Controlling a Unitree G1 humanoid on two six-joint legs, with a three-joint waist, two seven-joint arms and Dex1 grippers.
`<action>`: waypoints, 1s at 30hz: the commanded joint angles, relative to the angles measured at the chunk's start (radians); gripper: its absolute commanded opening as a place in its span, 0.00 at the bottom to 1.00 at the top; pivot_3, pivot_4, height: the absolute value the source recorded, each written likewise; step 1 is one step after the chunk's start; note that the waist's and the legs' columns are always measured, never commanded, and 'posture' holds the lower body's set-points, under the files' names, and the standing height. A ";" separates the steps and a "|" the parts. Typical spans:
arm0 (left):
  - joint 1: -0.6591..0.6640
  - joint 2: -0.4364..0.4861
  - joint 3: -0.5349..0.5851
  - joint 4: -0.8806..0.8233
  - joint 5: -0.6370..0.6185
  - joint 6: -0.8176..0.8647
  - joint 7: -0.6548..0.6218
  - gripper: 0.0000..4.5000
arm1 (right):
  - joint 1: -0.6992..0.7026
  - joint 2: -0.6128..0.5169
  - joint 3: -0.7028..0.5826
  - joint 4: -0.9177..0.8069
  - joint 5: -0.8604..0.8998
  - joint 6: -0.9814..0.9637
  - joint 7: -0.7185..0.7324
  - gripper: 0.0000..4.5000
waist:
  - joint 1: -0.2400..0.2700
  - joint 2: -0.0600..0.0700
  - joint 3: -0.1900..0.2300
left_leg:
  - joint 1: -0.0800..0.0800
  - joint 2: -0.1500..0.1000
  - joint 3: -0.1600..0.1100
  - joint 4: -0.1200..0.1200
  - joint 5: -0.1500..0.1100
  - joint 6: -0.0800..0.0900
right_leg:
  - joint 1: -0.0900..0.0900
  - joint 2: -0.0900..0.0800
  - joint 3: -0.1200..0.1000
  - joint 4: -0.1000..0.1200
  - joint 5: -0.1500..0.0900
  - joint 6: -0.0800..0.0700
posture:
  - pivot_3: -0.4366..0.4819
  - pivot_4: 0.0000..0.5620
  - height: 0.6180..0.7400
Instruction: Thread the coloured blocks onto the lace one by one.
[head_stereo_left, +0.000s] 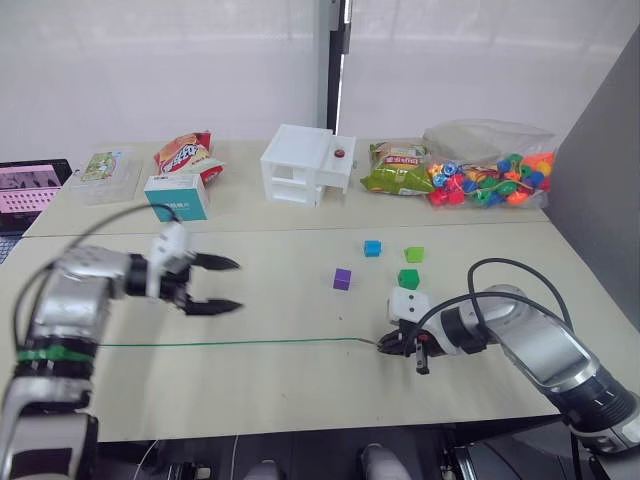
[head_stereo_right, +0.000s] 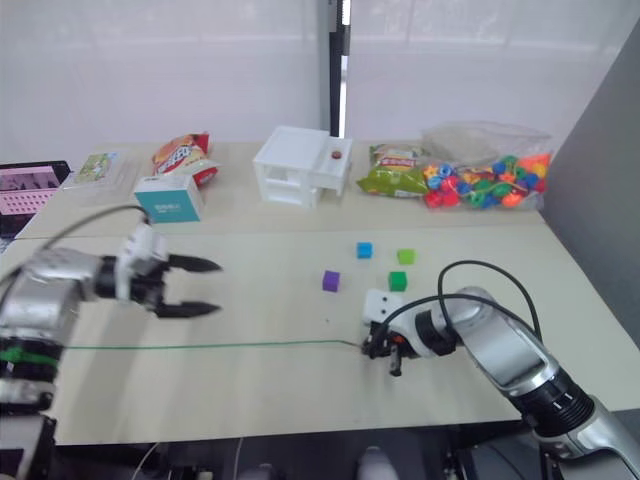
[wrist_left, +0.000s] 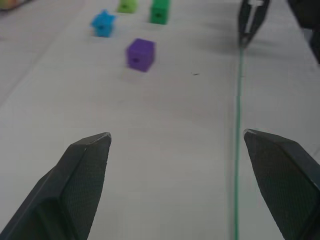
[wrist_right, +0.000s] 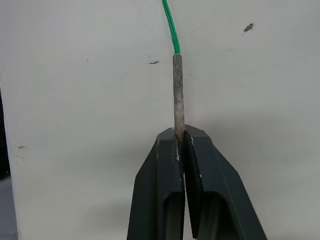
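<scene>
**Right gripper pinches the lace tip; four blocks loose on the table**

The lace (head_stereo_left: 230, 345) lies in a long straight green line across the near part of the table (head_stereo_left: 300, 400), running from the left side to its stiff greyish tip (wrist_right: 178, 92) on the right. The right gripper (head_stereo_left: 385, 345) is clenched on that tip, its two black fingers (wrist_right: 165, 195) pressed together around the end of it, low against the tabletop.

Just beyond the gripper sit four blocks, all apart from one another and none on the lace: a purple block (head_stereo_left: 342, 279), a blue block (head_stereo_left: 372, 248), a lime green block (head_stereo_left: 414, 254) and a darker green block (head_stereo_left: 408, 278).

The left gripper (head_stereo_left: 228, 285) hovers above the table on the left, beyond the lace, its fingers spread wide and holding nothing.

Along the far edge stand a white box (head_stereo_left: 300, 165), snack bags (head_stereo_left: 185, 155) and a clear bag of bright beads (head_stereo_left: 490, 175).
</scene>
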 joint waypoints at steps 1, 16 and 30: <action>0.038 -0.041 -0.043 -0.093 0.035 -0.022 0.078 0.99 | 0.001 -0.002 -0.031 -0.050 0.030 0.016 -0.007 0.00 | 0.003 0.000 0.000 | 0.000 0.000 0.000 0.000 0.000 0.000 | 0.000 0.000 0.000 0.000 0.000 0.000 | 0.48 0.27 1.00; 0.072 -0.318 -0.220 -0.151 0.000 0.017 0.177 0.99 | -0.001 0.018 0.026 -0.094 0.036 0.036 -0.020 0.00 | 0.048 0.000 0.000 | 0.001 -0.003 0.001 0.004 0.000 0.000 | 0.003 -0.003 0.000 -0.003 0.000 0.001 | 0.48 0.27 1.00; 0.096 -0.327 -0.265 -0.151 0.022 0.021 0.204 0.59 | -0.002 0.024 0.017 -0.089 0.051 0.045 -0.019 0.00 | 0.051 0.000 0.000 | 0.001 -0.003 0.001 0.004 0.000 0.000 | 0.004 -0.003 0.000 -0.005 0.000 0.001 | 0.48 0.27 1.00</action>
